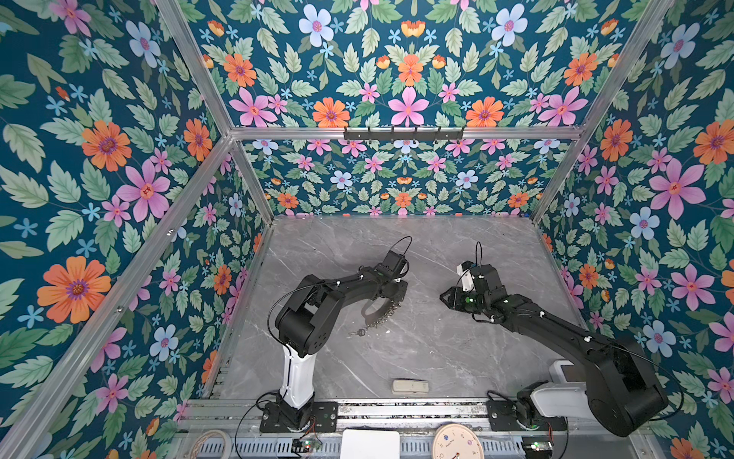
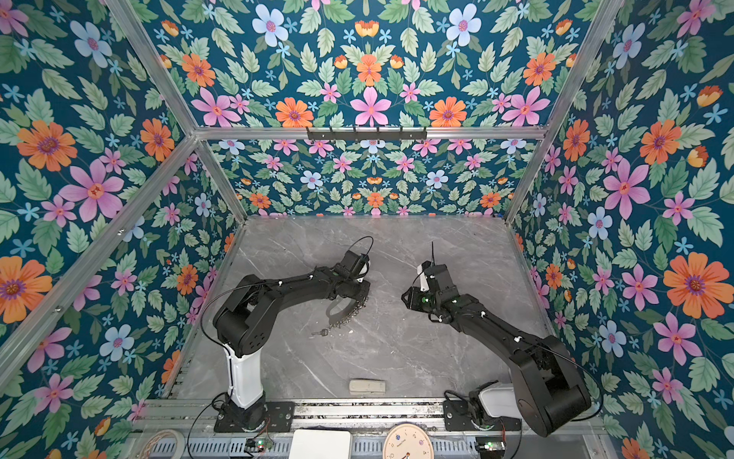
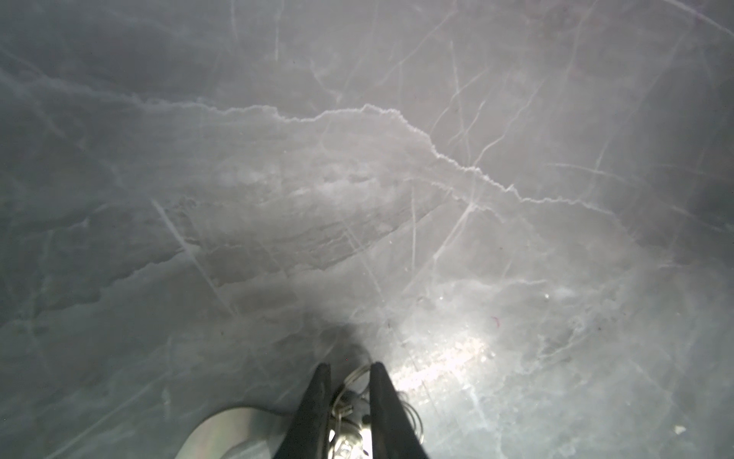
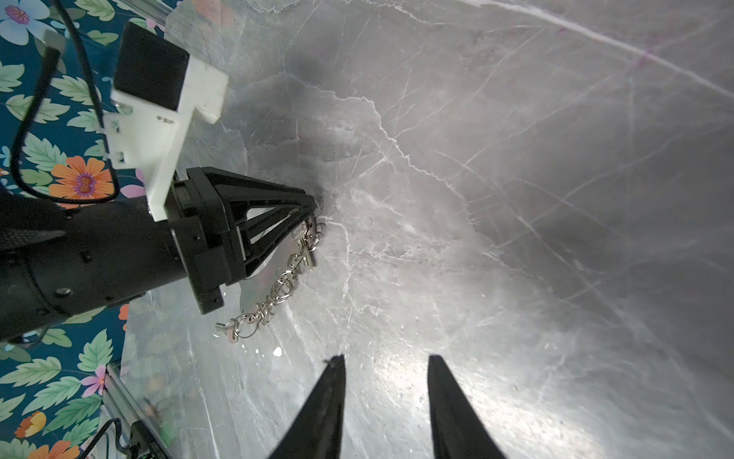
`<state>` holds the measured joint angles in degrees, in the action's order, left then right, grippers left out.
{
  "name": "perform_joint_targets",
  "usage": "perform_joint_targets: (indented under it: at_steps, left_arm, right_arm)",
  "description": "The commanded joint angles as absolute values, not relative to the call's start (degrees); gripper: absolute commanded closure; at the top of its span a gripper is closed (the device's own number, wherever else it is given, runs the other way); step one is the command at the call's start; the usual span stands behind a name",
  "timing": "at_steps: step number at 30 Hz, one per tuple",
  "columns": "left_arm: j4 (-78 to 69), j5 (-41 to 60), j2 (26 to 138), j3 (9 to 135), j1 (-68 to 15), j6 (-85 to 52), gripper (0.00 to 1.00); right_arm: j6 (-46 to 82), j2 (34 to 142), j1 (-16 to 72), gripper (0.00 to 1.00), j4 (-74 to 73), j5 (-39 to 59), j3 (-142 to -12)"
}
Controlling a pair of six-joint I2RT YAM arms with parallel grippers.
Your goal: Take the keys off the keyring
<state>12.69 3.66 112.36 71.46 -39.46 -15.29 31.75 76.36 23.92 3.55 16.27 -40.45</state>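
Walls with a dark blue flower pattern stand around a grey marble-look surface [image 1: 437, 349], and both black arms reach in over it from the near edge. The left pincer [image 1: 399, 293] is at the middle of the surface, and its jaws stand narrow, pressed on the wire ring end of the keyring [image 1: 383, 314]. The left wrist view shows this closely: the thin silver ring sits between the two black fingers [image 3: 319, 397], and the left pincer [image 3: 351, 367] has only a small gap at its tips. From these tips the link chain runs down and toward the near side, beside the flat grey oval loop [image 4: 274, 270], which lies partly under the pincer. At the lower end of the chain one of the keys [image 1: 357, 333] lies on the surface, and both top views show it. A second small silver piece hangs just beside the tips in the right wrist view, but it cannot be told surely whether it is a key. The right pincer [image 4: 383, 359] has its jaws apart with nothing between them; it points toward the left pincer and is well apart from the chain. A pale beige block [image 1: 410, 386] lies near the front edge, away from both arms.
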Motion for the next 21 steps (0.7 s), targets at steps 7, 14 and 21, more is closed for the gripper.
perform_joint_targets:
  at_steps: [7,14,21]
  left_arm:
    - [12.67,3.31,112.09,71.26,-39.46,-14.58,0.86]
    - [9.06,4.56,109.51,68.71,-39.46,-14.33,0.95]
    - [4.30,5.61,104.34,64.86,-39.46,-14.19,1.00]
  right_arm:
    - [31.64,76.58,23.99,0.64,3.24,15.66,-40.61]
    - [31.53,76.46,23.93,0.64,3.24,15.65,-40.78]
    - [31.70,76.08,23.97,0.58,-0.32,19.54,-40.66]
